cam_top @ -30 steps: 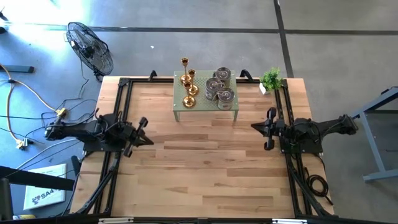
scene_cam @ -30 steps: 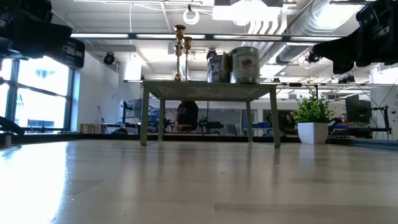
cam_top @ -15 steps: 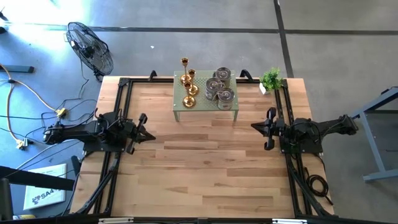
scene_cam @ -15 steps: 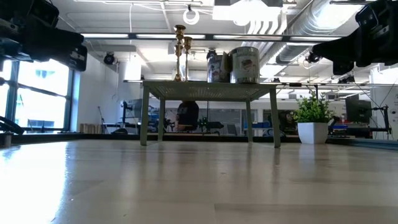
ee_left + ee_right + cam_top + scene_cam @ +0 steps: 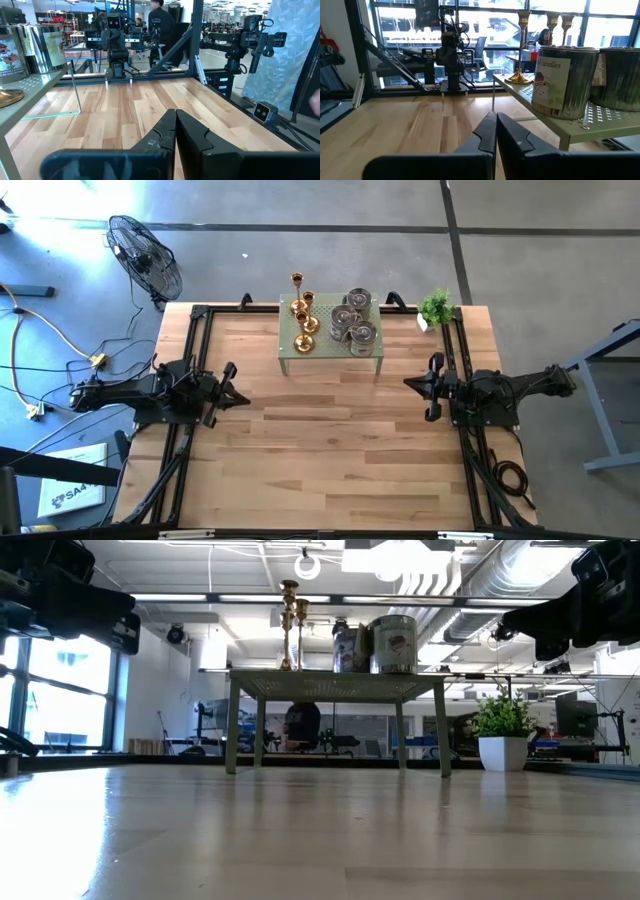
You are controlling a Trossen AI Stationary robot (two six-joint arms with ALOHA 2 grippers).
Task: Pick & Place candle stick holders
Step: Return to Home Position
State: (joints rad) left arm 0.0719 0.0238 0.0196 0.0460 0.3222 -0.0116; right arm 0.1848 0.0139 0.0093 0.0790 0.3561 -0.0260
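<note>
Resting at opposite sides of the table [image 5: 330, 450], both arms sit apart from the shelf [image 5: 330, 356].
High view: left gripper [image 5: 238, 394] and right gripper [image 5: 410, 383] face inward; three gold holders [image 5: 302, 315] and three silver candles [image 5: 354, 320] stand on the far-edge shelf. Low view: gold left, silver right. Wrist views: both pairs of fingers [image 5: 162, 134] pressed together.

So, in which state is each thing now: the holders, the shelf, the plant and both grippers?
Gold candle holders: upright on the shelf, in a staggered group.
Silver candle holders: upright on the shelf, beside the gold ones.
Shelf: standing on the table's far side.
Potted plant: upright, off the shelf.
Left gripper: shut, empty.
Right gripper: shut, empty.
</note>
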